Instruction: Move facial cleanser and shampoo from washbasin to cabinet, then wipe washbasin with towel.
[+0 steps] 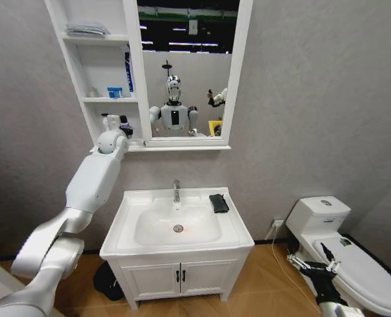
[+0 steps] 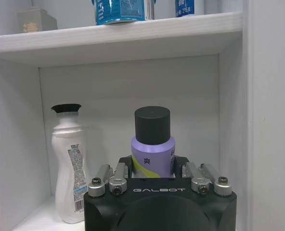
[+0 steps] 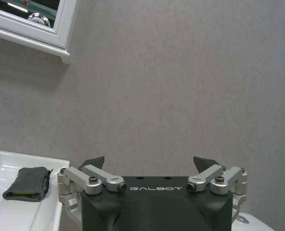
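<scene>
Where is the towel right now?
In the head view the towel lies on the washbasin rim at its back right corner, right of the tap; the right wrist view shows it there too.

Right end effector [image 3: 152, 166] fingers spread wide before grey wall, towel [image 3: 28, 183] on washbasin [image 3: 7, 214] edge

Glossy white arm shells, black GALBOT-marked wrist blocks, silver screwed linkages, black fingers [image 3: 94, 161]

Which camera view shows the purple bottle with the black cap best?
The left wrist view: the purple bottle stands close between the left gripper fingers on the cabinet bottom shelf. The head view shows it only as a tiny dark shape by the wrist.
</scene>
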{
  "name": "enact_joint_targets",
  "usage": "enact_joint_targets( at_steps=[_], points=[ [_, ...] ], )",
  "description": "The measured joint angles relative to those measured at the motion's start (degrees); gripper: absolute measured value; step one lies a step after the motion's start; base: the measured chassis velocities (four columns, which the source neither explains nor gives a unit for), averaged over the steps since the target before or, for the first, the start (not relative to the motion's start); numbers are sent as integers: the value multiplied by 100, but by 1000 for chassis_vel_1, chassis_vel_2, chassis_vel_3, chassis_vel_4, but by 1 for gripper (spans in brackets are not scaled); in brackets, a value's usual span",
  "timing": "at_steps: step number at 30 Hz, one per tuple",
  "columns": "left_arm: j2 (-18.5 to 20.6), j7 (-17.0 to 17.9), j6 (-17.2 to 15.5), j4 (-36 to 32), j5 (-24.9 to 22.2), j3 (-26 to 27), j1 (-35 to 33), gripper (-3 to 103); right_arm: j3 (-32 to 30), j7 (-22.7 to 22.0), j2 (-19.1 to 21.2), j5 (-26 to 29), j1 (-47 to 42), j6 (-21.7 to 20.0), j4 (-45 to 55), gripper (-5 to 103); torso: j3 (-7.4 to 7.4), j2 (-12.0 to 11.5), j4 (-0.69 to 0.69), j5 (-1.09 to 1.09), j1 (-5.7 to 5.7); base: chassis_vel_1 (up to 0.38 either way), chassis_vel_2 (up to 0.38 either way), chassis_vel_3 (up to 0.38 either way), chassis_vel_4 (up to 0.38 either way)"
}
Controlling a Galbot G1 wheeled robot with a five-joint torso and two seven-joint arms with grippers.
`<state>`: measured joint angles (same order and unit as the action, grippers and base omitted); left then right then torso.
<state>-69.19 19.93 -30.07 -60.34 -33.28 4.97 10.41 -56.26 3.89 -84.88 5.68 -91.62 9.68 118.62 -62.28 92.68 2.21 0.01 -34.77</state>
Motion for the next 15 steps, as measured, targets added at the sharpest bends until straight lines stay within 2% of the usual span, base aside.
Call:
enact_joint_targets(
  at_steps=[6, 9, 10, 11, 12, 13, 14, 15],
  points=[
    [-111, -76, 33, 177, 167, 71, 3, 43, 21, 2, -14, -7, 66, -66, 41, 100, 0, 0, -1, -1, 0, 0, 0, 0, 0],
    [-234, -210, 201, 433, 346, 155, 83, 39, 13, 6, -15, -2, 67, -75, 40, 100, 0, 0, -2, -1, 0, 0, 0, 0, 0],
    [-297, -231, 261, 534, 407, 189, 112, 44, 12, 7, -22, 0, 84, -86, 41, 100, 0, 1, 0, 0, 0, 0, 0, 0, 0],
    [-297, -231, 261, 534, 407, 189, 112, 44, 12, 7, -22, 0, 84, -86, 41, 100, 0, 1, 0, 0, 0, 0, 0, 0, 0],
    [-322, -238, 281, 565, 429, 202, 120, 49, 12, 7, -24, 2, 98, -101, 44, 100, 0, 0, 0, -1, 0, 0, 0, 0, 0],
    [-332, -239, 286, 572, 438, 208, 121, 49, 12, 7, -24, 4, 105, -108, 49, 100, 0, 0, 0, 0, 0, 0, 0, 0, 0],
    [-342, -240, 289, 573, 453, 216, 121, 60, 10, 8, -24, 8, 125, -126, 67, 100, 0, 0, 0, 0, 0, 0, 0, 0, 0],
    [-342, -240, 289, 573, 453, 216, 121, 60, 10, 8, -24, 8, 125, -126, 67, 100, 0, 0, 0, 0, 0, 0, 0, 0, 0]
  ],
)
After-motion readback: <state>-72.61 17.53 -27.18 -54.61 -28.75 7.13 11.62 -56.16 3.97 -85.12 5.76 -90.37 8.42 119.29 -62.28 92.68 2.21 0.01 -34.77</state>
